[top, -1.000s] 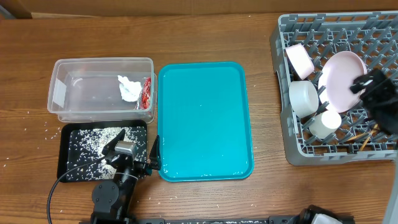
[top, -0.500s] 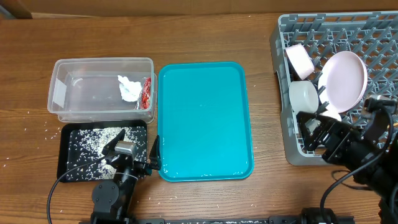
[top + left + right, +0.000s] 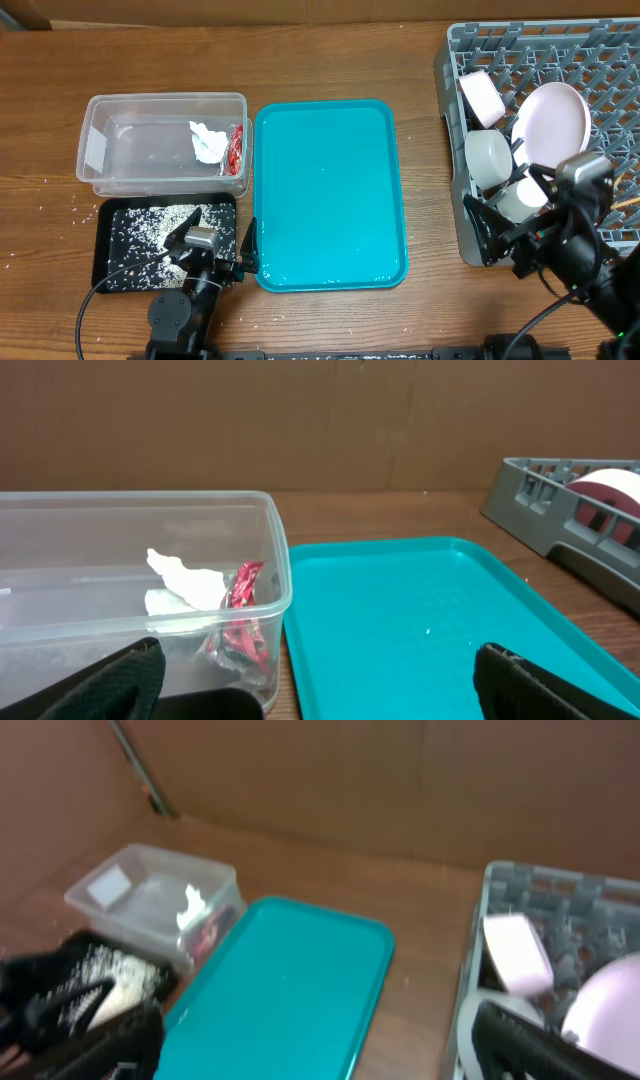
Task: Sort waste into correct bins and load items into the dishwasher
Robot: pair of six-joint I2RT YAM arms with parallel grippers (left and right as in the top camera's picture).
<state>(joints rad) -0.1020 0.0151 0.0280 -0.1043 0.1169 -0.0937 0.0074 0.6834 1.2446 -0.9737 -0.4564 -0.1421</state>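
Observation:
The grey dish rack at the right holds a pale pink plate, two white bowls and a white cup. A chopstick end shows in it. The clear tub holds the white tissue and red wrapper, which also show in the left wrist view. The black tray holds rice. My left gripper is open and empty, between the black tray and the teal tray. My right gripper is open and empty at the rack's front left corner.
A large teal tray lies bare in the middle, between the tub and the rack. Loose rice grains lie on the wooden table left of the black tray. Cardboard walls stand behind the table.
My right arm has moved left and toward the table's front, to the rack's front left corner. The left arm has not moved.

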